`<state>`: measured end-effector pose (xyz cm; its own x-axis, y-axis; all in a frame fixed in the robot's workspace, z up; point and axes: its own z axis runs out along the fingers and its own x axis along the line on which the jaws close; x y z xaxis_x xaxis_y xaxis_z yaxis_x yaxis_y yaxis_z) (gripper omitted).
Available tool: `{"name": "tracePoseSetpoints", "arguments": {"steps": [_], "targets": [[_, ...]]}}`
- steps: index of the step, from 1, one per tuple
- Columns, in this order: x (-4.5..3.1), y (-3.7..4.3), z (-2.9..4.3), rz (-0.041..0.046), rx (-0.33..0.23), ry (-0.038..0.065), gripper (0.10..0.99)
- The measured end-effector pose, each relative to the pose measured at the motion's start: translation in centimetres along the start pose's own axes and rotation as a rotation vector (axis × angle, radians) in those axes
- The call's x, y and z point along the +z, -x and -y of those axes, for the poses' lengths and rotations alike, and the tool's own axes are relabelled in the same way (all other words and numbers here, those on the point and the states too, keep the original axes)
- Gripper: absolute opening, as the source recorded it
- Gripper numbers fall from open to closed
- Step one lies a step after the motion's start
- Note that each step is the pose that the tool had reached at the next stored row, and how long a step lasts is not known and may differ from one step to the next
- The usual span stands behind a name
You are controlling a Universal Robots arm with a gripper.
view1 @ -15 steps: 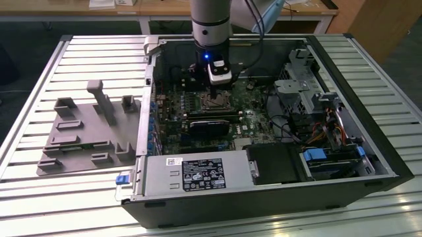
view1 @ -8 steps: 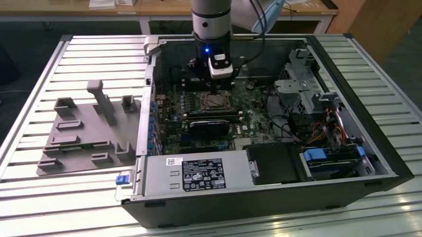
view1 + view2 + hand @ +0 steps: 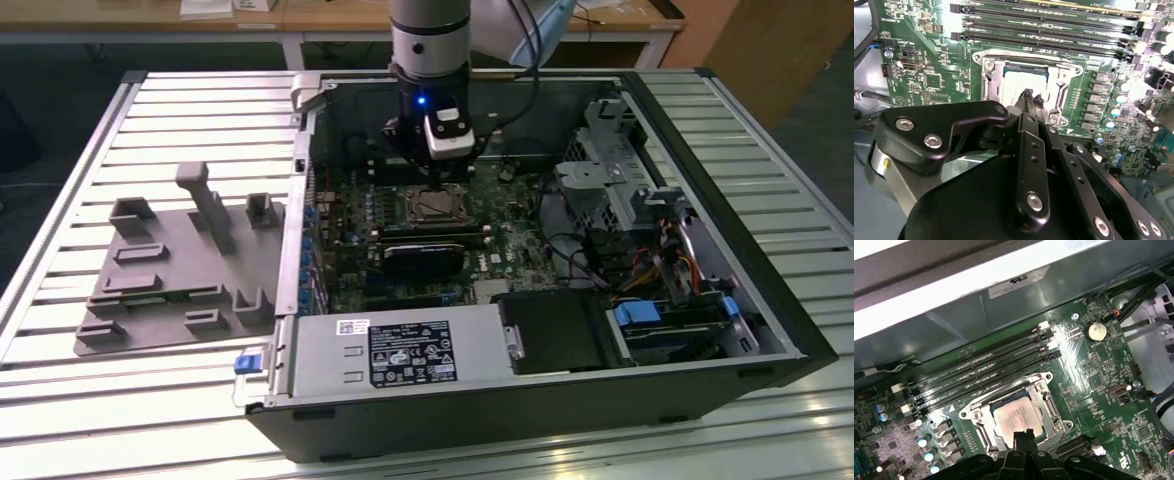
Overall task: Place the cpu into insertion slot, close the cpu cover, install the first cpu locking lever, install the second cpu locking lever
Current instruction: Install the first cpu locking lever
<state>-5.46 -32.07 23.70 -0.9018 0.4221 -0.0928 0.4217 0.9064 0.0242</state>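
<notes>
Grey jig [image 3: 147, 270] well to the exterior view's left of the insertion slot [image 3: 970, 414] | your cpu [image 3: 1015, 416] seated in that slot — cpu cover [image 3: 1047, 407] flat around it | your claw [image 3: 1024, 436] closed, empty, just over the slot's rim.

cpu [image 3: 1016, 416]: dull silver-tan metal lid, matt, smooth. Cover [image 3: 1050, 407]: bare silver metal frame, brighter than the lid, glare on its corners. Board [image 3: 1089, 385]: green lacquer, glossy, streaked with reflections. Memory slots [image 3: 979, 374]: black plastic, slight sheen. Coin cell [image 3: 1097, 331]: polished metal. Pincer [image 3: 1028, 95]: black, matt to satin, smooth, with bright metal screw heads in its links. Arm [image 3: 430, 30]: grey satin shell. Case [image 3: 534, 412]: black painted outside, bare grey sheet metal inside. Power supply [image 3: 400, 340]: matt grey sheet metal with 2 paper labels. Fixture [image 3: 174, 270]: grey matt plastic. Bench [image 3: 134, 420]: ribbed bare metal, pale, reflective.
</notes>
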Motion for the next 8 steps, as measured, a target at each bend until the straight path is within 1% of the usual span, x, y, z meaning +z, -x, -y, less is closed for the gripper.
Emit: {"name": "tracePoseSetpoints", "arguments": {"steps": [3,6,8], "targets": [[0.03,0.32,-0.13,-0.0006,0.0,0.0,0.102],[0.01,0.35,-0.15,-0.0008,-0.009,0.0,0.102],[-0.15,0.36,-0.15,-0.001,-0.017,0.001,0.102]]}}
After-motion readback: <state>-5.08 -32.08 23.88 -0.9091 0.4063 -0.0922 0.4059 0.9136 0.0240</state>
